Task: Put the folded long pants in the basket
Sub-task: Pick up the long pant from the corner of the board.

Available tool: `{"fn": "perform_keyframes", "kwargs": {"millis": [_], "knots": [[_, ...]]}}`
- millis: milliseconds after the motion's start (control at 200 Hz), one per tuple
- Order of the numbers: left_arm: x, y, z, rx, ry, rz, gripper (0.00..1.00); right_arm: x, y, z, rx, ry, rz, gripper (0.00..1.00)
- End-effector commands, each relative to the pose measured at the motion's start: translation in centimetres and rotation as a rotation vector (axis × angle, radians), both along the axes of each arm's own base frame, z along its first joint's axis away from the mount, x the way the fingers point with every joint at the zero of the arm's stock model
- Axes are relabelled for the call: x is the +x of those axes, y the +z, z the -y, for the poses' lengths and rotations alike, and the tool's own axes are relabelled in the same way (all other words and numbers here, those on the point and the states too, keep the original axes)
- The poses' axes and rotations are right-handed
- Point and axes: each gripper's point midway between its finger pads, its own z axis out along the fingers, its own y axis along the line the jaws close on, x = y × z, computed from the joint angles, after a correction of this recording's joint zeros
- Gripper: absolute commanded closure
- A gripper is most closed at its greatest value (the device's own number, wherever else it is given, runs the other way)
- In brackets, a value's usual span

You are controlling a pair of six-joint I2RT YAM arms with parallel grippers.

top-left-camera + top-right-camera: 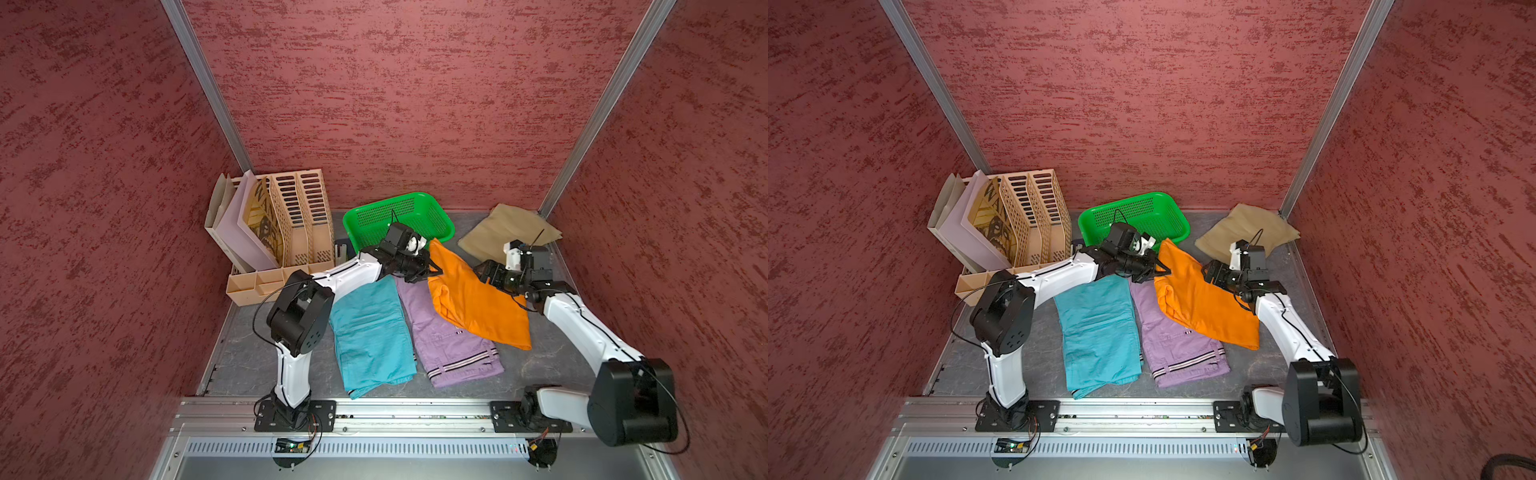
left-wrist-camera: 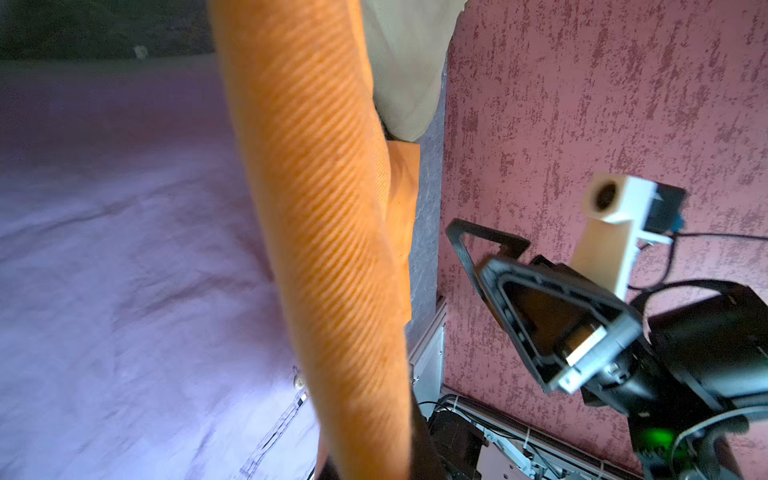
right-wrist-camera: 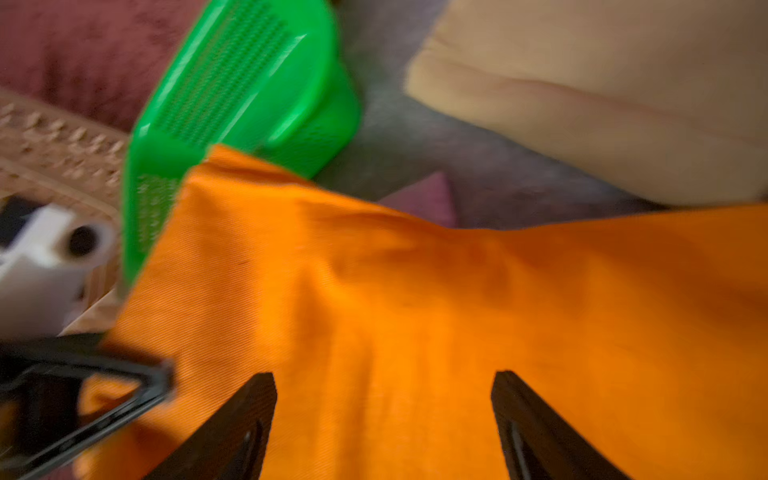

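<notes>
Four folded pairs lie on the bench [image 1: 552, 365], none yet in the green basket [image 1: 432, 210], which we find at the back edge near the middle. The orange pants [image 1: 478, 303] sit right of centre, their long axis running from the near right up toward the basket's near right corner, the far end touching or just short of its rim; they overlap the lilac pants [image 1: 449, 349]. The teal pants [image 1: 370, 336] lie left of these, and the khaki pants [image 1: 503, 232] rest in the back right corner.

The left gripper [image 1: 436, 270] is pinched tight on the orange pair's left edge near its far end. The right gripper [image 3: 382, 415] stands with fingers [image 3: 245, 419] spread wide over the orange cloth at its right edge, holding nothing.

We judge the basket to lie straight beyond the held end, so the coming move is a lift and carry along the garment's own axis. The left arm is the nearer to the basket.
</notes>
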Motion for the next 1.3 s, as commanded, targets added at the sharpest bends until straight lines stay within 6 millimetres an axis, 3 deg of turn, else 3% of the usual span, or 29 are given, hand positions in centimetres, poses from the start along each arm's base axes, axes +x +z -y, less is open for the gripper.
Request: {"fn": "perform_keyframes", "kwargs": {"millis": [0,130,220,290,491,796,1042,1297], "knots": [[0.7,1.0,-1.1,0.048,-0.011,0.069,1.0,-3.1,-3.9,5.3,-0.105,-0.245,-0.241,0.13],[1.5,-0.4,-1.9,0.102,-0.003,0.079,1.0,-5.2,-5.2,8.7,-0.219,-0.35,-0.302,0.11],[2.3,-1.5,-2.3,0.112,0.008,0.063,1.0,-6.6,-5.7,12.0,-0.338,-0.428,-0.36,0.09],[2.5,-2.0,-2.6,0.122,0.009,0.055,1.0,-6.9,-6.8,12.7,-0.311,-0.426,-0.402,0.06],[3.0,-3.0,-3.2,0.156,0.015,0.056,1.0,-5.9,-10.1,8.7,-0.053,-0.292,-0.473,0.07],[3.0,-4.4,-3.7,0.178,0.018,0.043,1.0,-6.1,-12.2,7.0,0.041,-0.237,-0.546,0.1],[2.8,-5.1,-3.4,0.165,0.013,0.034,1.0,-5.8,-13.0,4.0,0.096,-0.137,-0.58,0.23],[2.6,-5.3,-3.2,0.163,0.009,0.031,1.0,-6.0,-13.8,2.4,0.09,-0.073,-0.606,0.47]]}}
